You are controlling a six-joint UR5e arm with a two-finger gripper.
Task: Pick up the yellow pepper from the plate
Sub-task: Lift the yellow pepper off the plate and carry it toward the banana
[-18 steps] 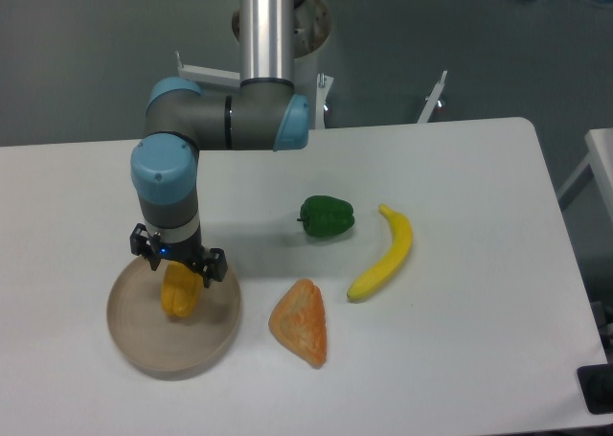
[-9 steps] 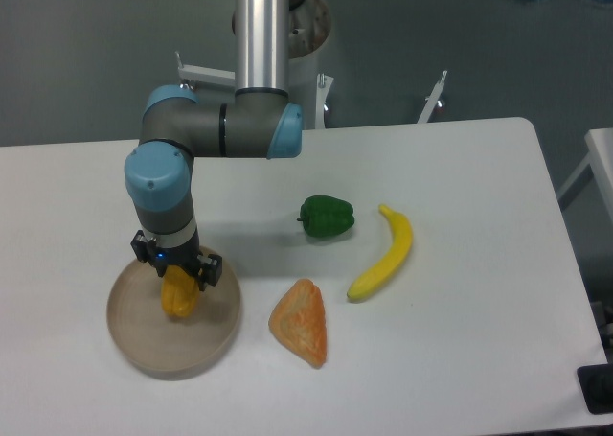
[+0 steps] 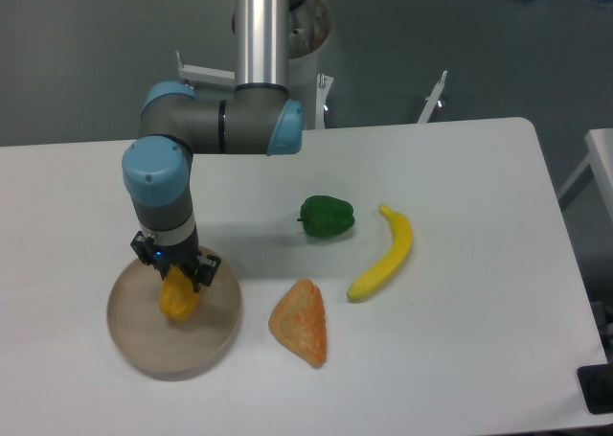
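Shifted slightly left since 1 second ago, the gripper (image 3: 178, 281) pinches the yellow pepper (image 3: 178, 297) over the plate (image 3: 144, 345) near the table's (image 3: 460, 359) left edge.

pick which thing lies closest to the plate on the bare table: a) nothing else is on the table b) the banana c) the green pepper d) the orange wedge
d, the orange wedge lies just right of the plate, while the green pepper and the banana lie farther right; the yellow pepper is over the plate itself, under the pincer.
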